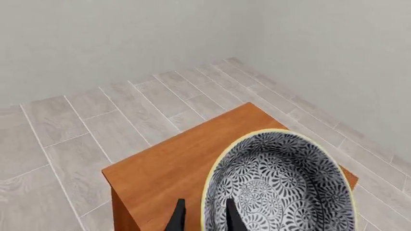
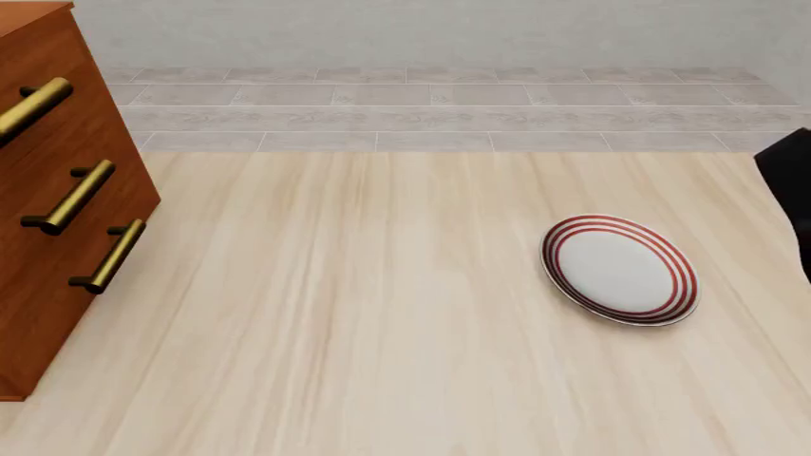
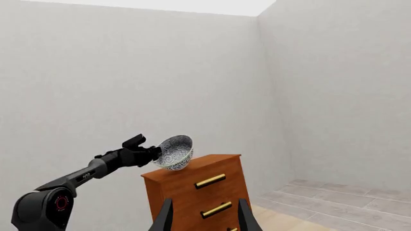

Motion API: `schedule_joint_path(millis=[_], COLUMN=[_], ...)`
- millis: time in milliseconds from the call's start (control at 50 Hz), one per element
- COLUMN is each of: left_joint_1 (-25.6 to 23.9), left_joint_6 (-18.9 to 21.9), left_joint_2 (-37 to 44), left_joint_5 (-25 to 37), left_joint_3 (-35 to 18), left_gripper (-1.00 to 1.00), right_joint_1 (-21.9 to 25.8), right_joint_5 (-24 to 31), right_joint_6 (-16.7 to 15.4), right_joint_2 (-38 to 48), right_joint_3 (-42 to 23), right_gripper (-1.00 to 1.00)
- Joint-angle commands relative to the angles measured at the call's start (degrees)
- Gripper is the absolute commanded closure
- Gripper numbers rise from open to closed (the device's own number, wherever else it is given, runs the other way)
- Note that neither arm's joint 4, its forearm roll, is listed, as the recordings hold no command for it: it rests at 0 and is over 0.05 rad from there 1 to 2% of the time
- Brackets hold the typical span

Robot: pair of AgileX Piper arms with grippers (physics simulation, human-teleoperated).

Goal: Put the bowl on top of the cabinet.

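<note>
The blue-and-white patterned bowl (image 1: 282,187) with a pale yellow rim is tilted over the top of the reddish-brown cabinet (image 1: 173,168). My left gripper (image 1: 205,219) is shut on its rim, one finger inside and one outside. The right wrist view shows the left arm holding the bowl (image 3: 174,151) at the cabinet's (image 3: 192,192) top edge; I cannot tell whether the two touch. My right gripper (image 3: 207,219) is open with nothing between its fingers, well away from the cabinet. In the front view only the cabinet's (image 2: 51,247) side with three brass handles shows; the bowl is out of frame.
A flat white plate with red rings (image 2: 621,269) lies on the light wooden table (image 2: 355,332) at the right. A dark part of the right arm (image 2: 792,190) juts in at the right edge. Grey tiled floor and plain walls lie beyond.
</note>
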Motion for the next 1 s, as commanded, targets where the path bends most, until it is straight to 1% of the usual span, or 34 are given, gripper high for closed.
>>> schedule_joint_path(millis=[20,220,380,560,660,840,1000], left_joint_1=[1.53,1.19,0.84,0.53,0.18,-0.88,-1.57], left_joint_6=[-0.26,-1.19,-1.02,-1.53,-1.78,-2.64,-2.89], left_joint_2=[-0.36,-0.36,-0.4,-0.53,-0.51,-1.01,-1.75], left_joint_5=[0.24,0.73,0.95,1.84,2.57,5.11,6.8], left_joint_3=[-0.54,-1.48,-1.85,-3.44,-4.61,-8.39,-10.6], left_gripper=[-1.0,-1.0,-1.0,-1.0,-1.0,-1.0,-1.0], right_joint_1=[0.02,0.03,-0.01,-0.01,0.06,-0.11,-0.11], right_joint_5=[-0.67,-0.5,-0.39,0.49,0.74,1.14,-0.32], right_joint_6=[-0.04,-0.05,0.07,0.03,-0.03,0.08,0.16], right_joint_2=[0.82,0.65,0.48,-0.58,-0.89,-1.49,-0.16], right_joint_3=[-0.14,-0.22,-0.23,-0.1,-0.08,0.01,0.0], right_gripper=[-1.0,-1.0,-1.0,-1.0,-1.0,-1.0,-1.0])
